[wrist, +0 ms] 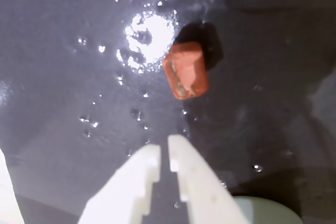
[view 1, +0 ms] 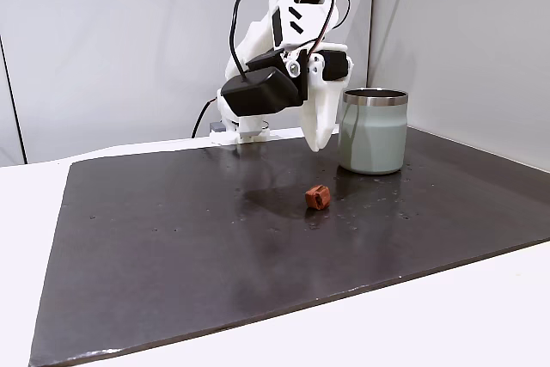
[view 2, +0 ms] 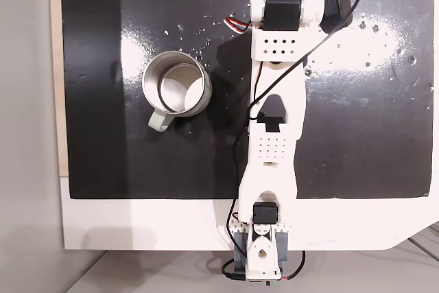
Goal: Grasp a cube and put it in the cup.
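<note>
A white two-finger gripper (wrist: 164, 150) hangs above a dark, glossy tabletop (wrist: 63, 93) in the wrist view, its two pale fingers (wrist: 137, 182) drawn nearly together, with a narrow dark slit showing between them and nothing caught in that slit. The claw is clenched and empty, touching neither the cube nor the surface. The reddish-brown cube (wrist: 186, 71) lies on the dark surface ahead of the fingertips and a little to their right in the wrist view, clear of them, casting a dark shadow behind it beside a bright patch of reflected light. In a fixed view from the side, the arm (view 1: 284, 58) bends forward over the black board (view 1: 172, 238), its gripper (view 1: 317, 143) pointing down and held in the air, while the cube (view 1: 318, 198) sits on the board below and toward the camera from it, apart from the tips. The pale grey-green cup (view 1: 373, 131), steel-rimmed, stands upright just to the right of the gripper in this view, near the cube but not touching it. In a fixed view from above, the arm (view 2: 274, 121) stretches across the black board (view 2: 370, 135), and the cup (view 2: 176, 89) stands to its left, its open interior showing nothing but bare metal; here a small handle appears on its lower side.
</note>
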Controlling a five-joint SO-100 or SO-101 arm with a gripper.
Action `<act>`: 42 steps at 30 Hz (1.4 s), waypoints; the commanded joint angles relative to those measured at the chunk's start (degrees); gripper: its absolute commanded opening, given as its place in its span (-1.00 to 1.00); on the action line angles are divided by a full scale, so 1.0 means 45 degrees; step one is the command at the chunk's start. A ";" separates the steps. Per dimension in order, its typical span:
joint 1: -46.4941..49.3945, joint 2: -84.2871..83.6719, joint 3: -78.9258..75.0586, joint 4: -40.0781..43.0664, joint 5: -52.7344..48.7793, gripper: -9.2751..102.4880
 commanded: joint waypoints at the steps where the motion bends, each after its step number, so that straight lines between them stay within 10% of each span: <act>1: 0.0098 0.0273 -0.0449 0.0098 -0.0020 -0.75; 11: 0.0176 0.1113 0.1445 0.0098 -0.0137 -0.33; 42: 0.0195 -0.2598 -0.0547 0.0078 -0.0703 -0.35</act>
